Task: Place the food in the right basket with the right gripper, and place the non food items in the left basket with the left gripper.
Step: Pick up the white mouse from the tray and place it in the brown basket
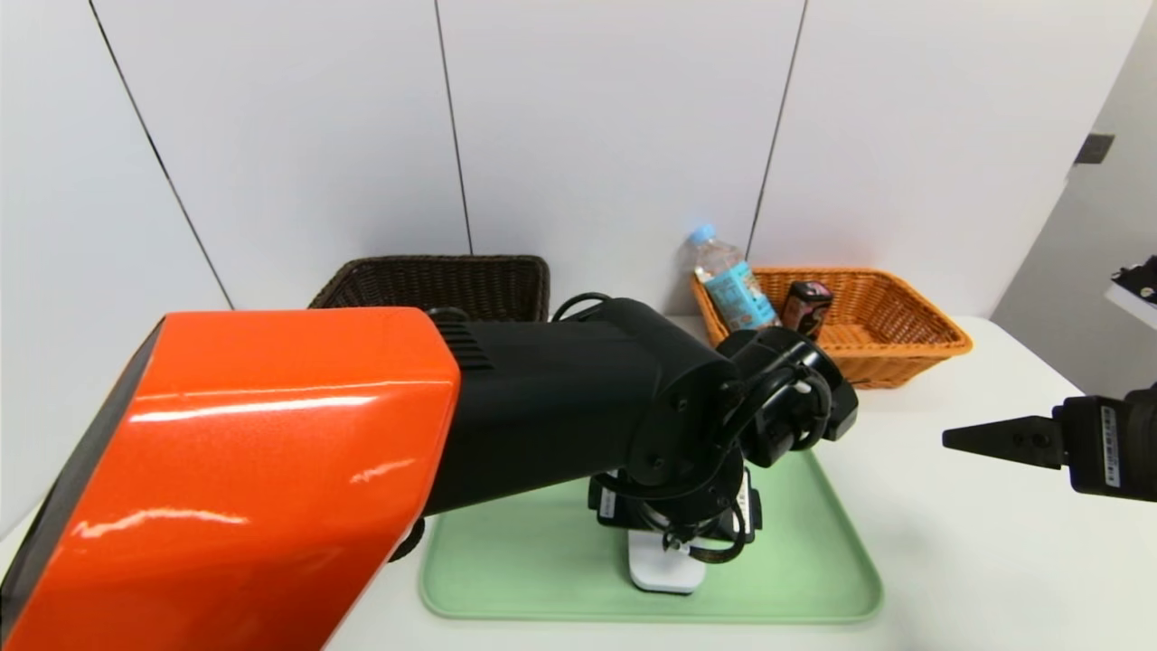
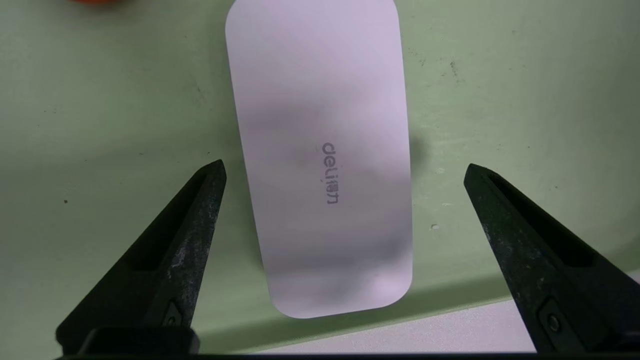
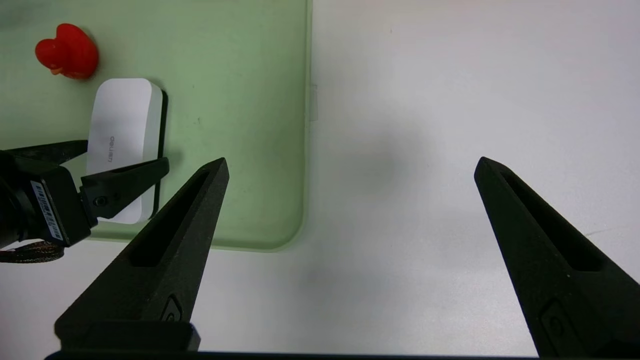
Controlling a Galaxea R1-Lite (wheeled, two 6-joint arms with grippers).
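Your left gripper point(image 2: 342, 167): jaws spread wide, straddling the white case point(image 2: 320, 155) on the green tray point(image 2: 100, 125) | your right gripper point(image 3: 350, 167): released, over the bare table point(image 3: 425, 125).

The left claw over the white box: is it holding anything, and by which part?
Nothing is held. The left claw is open, its fingers on either side of the white box without touching it. The right claw is open over bare table.

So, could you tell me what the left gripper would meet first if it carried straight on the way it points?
Most likely the white case on the tray: the left gripper points down with open jaws straddling it.
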